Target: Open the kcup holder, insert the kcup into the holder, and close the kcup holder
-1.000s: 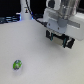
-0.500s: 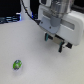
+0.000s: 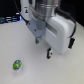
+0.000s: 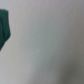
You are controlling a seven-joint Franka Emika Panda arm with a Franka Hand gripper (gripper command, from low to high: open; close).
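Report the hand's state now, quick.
Hand: open, holding nothing; the two fingers hang apart above the table, away from the green pod.

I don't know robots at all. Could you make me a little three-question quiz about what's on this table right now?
1. True or false: the pincer is holding the kcup.
2. Which colour is the kcup? A red, B green, C blue.
3. Fill in: in the exterior view, the kcup lies on the white table toward the view's ____ of the pincer.

Key: 1 false, the pod lies apart from it on the table; 2 B; 3 left.
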